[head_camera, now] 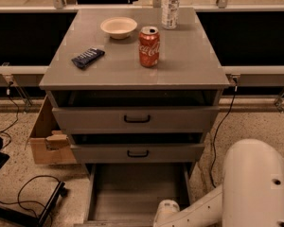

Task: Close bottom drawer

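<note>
The grey cabinet (132,82) has three drawers. The bottom drawer (132,193) is pulled far out, showing its plain grey interior; its front panel and handle lie below the lower edge of the view. The middle drawer (137,152) and top drawer (136,119) stand slightly ajar, each with a black bar handle. My white arm (246,193) reaches in from the lower right. Its wrist end (166,211) sits at the front right of the open bottom drawer. The gripper itself is out of view below the frame edge.
On the cabinet top sit a white bowl (119,26), a red cola can (149,47), a dark snack bar (87,57) and a clear bottle (171,4). A cardboard box (45,138) stands left of the cabinet. Black cables (23,193) and a dark base lie on the floor at lower left.
</note>
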{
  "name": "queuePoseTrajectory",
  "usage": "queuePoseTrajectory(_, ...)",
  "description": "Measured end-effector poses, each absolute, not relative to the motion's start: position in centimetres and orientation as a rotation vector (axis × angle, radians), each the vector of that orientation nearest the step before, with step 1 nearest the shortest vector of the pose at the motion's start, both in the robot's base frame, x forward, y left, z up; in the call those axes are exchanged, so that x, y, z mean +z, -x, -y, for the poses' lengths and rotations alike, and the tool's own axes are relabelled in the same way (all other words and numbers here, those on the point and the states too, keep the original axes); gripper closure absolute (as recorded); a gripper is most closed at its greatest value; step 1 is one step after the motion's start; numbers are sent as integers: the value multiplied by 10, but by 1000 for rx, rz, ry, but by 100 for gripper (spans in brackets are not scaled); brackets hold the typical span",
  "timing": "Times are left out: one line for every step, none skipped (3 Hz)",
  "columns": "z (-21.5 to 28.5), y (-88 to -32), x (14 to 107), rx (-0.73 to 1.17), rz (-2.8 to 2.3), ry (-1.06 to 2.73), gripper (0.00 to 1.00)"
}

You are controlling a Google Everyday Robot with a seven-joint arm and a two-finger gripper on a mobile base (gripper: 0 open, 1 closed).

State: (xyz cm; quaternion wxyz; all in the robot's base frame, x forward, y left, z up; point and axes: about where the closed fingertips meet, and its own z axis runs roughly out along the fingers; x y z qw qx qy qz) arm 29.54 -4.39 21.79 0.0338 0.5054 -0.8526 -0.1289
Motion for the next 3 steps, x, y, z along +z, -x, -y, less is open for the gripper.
queuePoseTrajectory(44, -289, 176, -421, 2632, -1501, 100)
queuePoseTrajectory(45, -300, 137, -413, 2699, -1466, 100)
queuePoseTrajectory(47, -328, 98, -383, 2755, -1492, 100)
